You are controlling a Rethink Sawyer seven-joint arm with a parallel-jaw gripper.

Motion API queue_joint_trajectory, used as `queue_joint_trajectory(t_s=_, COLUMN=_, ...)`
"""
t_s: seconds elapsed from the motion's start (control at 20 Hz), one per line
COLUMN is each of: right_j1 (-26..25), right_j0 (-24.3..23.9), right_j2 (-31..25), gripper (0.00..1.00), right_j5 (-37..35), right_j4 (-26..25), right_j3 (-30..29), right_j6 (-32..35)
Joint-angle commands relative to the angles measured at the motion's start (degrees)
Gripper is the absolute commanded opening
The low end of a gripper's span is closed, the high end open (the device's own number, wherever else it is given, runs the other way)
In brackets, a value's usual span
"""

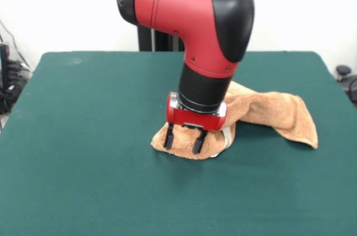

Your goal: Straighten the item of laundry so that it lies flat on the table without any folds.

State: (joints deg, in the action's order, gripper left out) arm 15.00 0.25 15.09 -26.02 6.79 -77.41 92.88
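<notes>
The orange-tan terry towel (268,110) lies crumpled and folded on the dark green table (83,135), right of centre. One lobe stretches to the right, another bunches toward the front, with a white tag or hem strip (227,138) showing. My gripper (183,142) hangs from the red and black arm straight over the front bunch. Its two black fingers (168,138) stand apart, open, with their tips down at the towel's front edge. Nothing is held between them. The arm hides the towel's middle.
The robot's dark pedestal (159,38) stands at the table's far edge. Cables and equipment (11,80) sit off the table at the left, and a dark object (345,74) at the right edge.
</notes>
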Motion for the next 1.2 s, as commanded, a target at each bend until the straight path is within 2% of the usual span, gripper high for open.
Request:
queue_joint_trajectory(t_s=0.05, right_j1=-8.12, right_j0=-4.54, right_j2=-12.19, gripper=1.0, right_j5=5.15, right_j4=-4.88, right_j3=-7.31, right_j6=0.34)
queue_joint_trajectory(t_s=0.35, right_j1=-10.93, right_j0=-8.74, right_j2=-16.28, gripper=1.0, right_j5=8.95, right_j4=-7.7, right_j3=-8.17, right_j6=-0.69)
queue_joint_trajectory(t_s=0.75, right_j1=-11.47, right_j0=-9.5, right_j2=-16.77, gripper=1.0, right_j5=9.95, right_j4=-10.78, right_j3=-8.12, right_j6=1.59)
queue_joint_trajectory(t_s=0.8, right_j1=-11.49, right_j0=-9.65, right_j2=-16.96, gripper=0.0, right_j5=9.54, right_j4=-11.41, right_j3=-7.95, right_j6=2.04)
queue_joint_trajectory(t_s=1.2, right_j1=-11.32, right_j0=-8.82, right_j2=-16.22, gripper=0.0, right_j5=10.13, right_j4=-12.58, right_j3=-7.45, right_j6=3.57)
